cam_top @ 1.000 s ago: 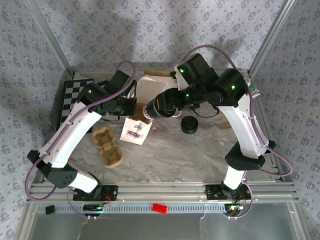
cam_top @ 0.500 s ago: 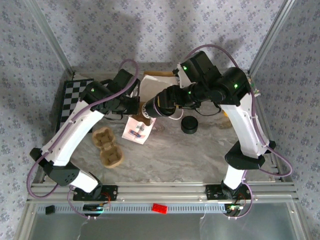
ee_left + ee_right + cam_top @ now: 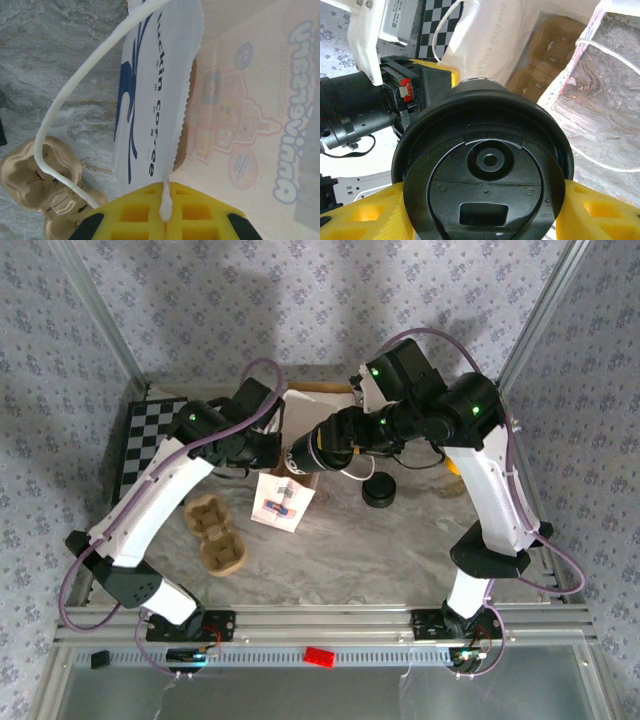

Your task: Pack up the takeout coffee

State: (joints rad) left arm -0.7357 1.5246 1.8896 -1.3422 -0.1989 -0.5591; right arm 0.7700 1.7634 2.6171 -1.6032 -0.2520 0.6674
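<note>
Near edge of the grey marble-pattern desk (image 3: 400, 540): both arm bases, each arm reaching in toward the middle. Brown moulded-pulp cup carrier (image 3: 214, 533) sits front-left, just beside the white paper bag with blue print (image 3: 283, 502). The bag stands open, mouth up. Left fingers (image 3: 130, 220), yellow, are pressed together on the bag's paper rim. The rim runs straight into the seam between them and the printed bag wall hangs right below. Right fingers (image 3: 362, 215), also yellow, are spread around the takeout coffee (image 3: 485, 170), a small paper cup under a round black plastic lid, one finger against each side of it. The cup is off the desk, up at the bag's mouth between the bag's serrated rim and its other wall. Can't tell whether its base is past the rim. Right of the bag, well apart from it, a loose round black plastic lid (image 3: 379, 491) lies flat on the desk. Far left, behind the left arm, is a black-and-white checkered board (image 3: 140, 435).
</note>
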